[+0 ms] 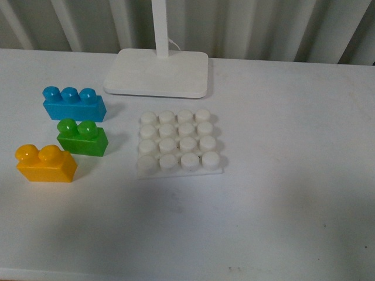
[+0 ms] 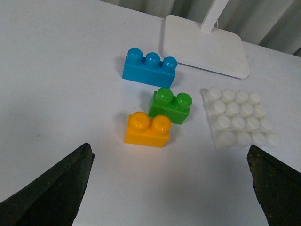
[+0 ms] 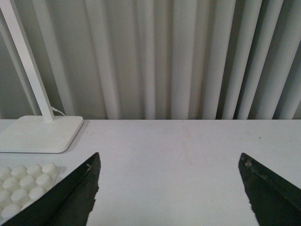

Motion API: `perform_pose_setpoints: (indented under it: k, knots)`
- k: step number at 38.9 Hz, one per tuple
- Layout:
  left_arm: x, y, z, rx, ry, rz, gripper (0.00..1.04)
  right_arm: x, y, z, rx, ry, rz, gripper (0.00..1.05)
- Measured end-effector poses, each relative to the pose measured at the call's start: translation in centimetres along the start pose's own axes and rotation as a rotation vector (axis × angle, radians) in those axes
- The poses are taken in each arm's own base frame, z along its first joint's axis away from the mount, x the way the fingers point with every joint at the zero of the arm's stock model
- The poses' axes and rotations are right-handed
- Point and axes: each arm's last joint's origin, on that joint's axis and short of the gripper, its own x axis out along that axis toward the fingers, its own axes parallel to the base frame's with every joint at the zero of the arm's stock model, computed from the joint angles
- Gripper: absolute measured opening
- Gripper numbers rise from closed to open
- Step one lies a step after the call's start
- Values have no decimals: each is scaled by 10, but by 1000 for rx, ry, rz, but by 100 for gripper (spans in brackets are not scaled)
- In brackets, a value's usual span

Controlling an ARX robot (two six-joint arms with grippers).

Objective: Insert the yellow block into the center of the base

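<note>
The yellow block (image 1: 45, 164) sits on the white table at the front left, two studs up; it also shows in the left wrist view (image 2: 147, 130). The white studded base (image 1: 179, 143) lies in the middle of the table and shows in the left wrist view (image 2: 239, 117) and, partly, in the right wrist view (image 3: 26, 181). My left gripper (image 2: 169, 155) is open and empty, above the table, with the yellow block ahead of its fingers. My right gripper (image 3: 169, 162) is open and empty over bare table to the right of the base. Neither arm shows in the front view.
A green two-stud brick (image 1: 82, 138) stands just behind the yellow block, and a blue three-stud brick (image 1: 74, 104) behind that. A white lamp stand (image 1: 157, 72) with a pole stands at the back, behind the base. Grey curtains hang behind the table.
</note>
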Motion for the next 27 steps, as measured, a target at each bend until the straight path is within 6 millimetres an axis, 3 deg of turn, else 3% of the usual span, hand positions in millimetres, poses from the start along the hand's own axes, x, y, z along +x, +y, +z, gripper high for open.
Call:
perform_pose_setpoints:
  k: [2, 15, 27]
  knots:
    - [12, -3, 1, -6, 1, -13, 98, 0, 0, 0, 0, 0, 0, 97]
    - [66, -20, -31, 36, 122, -84, 98, 0, 0, 0, 0, 0, 0, 95]
    - [86, -22, -48, 79, 186, -87, 98, 0, 0, 0, 0, 0, 0, 95]
